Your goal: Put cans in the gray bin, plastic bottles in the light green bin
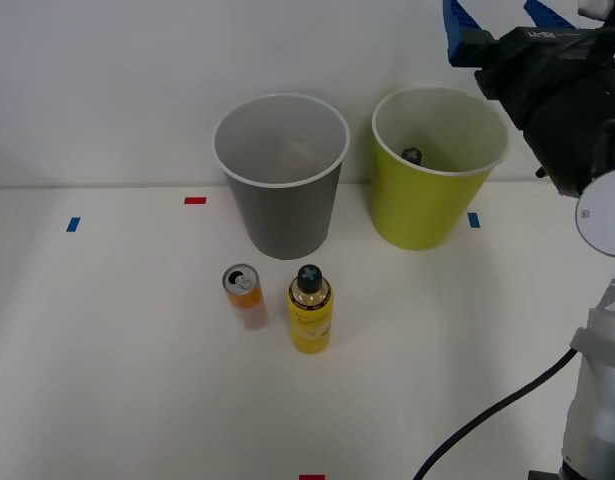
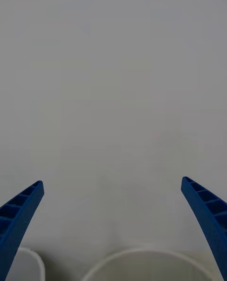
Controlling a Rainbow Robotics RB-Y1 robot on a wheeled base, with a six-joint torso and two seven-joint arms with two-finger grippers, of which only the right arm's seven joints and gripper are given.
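Observation:
The gray bin (image 1: 282,205) and the light green bin (image 1: 427,195) stand side by side at the back of the table. Inside the light green bin a black bottle cap (image 1: 412,155) shows. In front of the gray bin stand the orange can (image 1: 244,292) with its silver top and, just to its right, the yellow plastic bottle (image 1: 310,312) with a black cap. My right gripper (image 1: 499,8) hangs open and empty high above the light green bin's right rim. In the right wrist view the gripper (image 2: 112,183) faces the white wall, over a white bin rim (image 2: 142,255).
Small red tape marks (image 1: 195,200) and blue tape marks (image 1: 73,224) dot the white table. A black cable (image 1: 487,425) runs along the robot's body at the lower right. Another white rim (image 2: 33,257) shows at the wrist picture's corner.

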